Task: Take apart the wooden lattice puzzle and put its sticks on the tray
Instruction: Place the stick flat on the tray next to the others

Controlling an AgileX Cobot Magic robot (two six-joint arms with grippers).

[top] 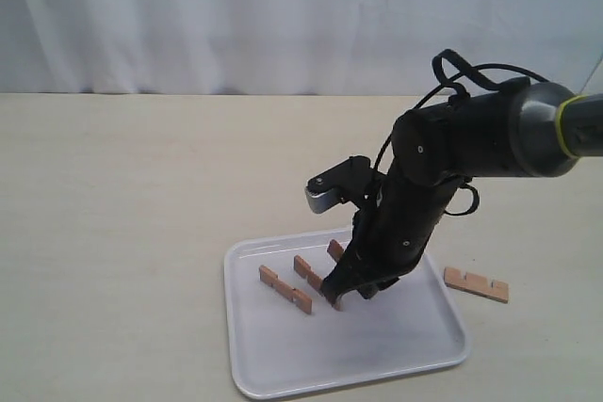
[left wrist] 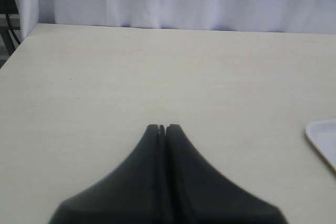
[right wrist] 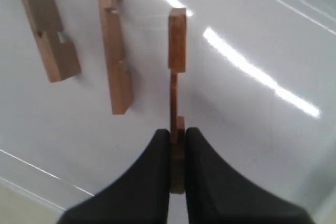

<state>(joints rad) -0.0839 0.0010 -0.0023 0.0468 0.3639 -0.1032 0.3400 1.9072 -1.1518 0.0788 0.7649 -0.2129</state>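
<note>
No crossed wooden lattice puzzle shows, only separate sticks. My right gripper [top: 336, 295] [right wrist: 177, 132] is low over the white tray [top: 396, 345] [right wrist: 252, 30] and shut on one notched stick [right wrist: 177, 40], held on edge and pointing away from the fingers. Two more sticks stand on edge on the tray beside it [top: 285, 289] [top: 308, 273], also seen in the right wrist view [right wrist: 46, 24] [right wrist: 114, 40]. A fourth stick [top: 476, 283] lies on the table right of the tray. My left gripper [left wrist: 161, 127] is shut and empty above bare table; it is outside the exterior view.
The tan table [top: 113, 233] spreads around the tray, with a white curtain [top: 236, 16] behind it. A corner of the tray [left wrist: 323, 140] shows at the edge of the left wrist view. The right arm's black body [top: 424, 185] leans over the tray's right half.
</note>
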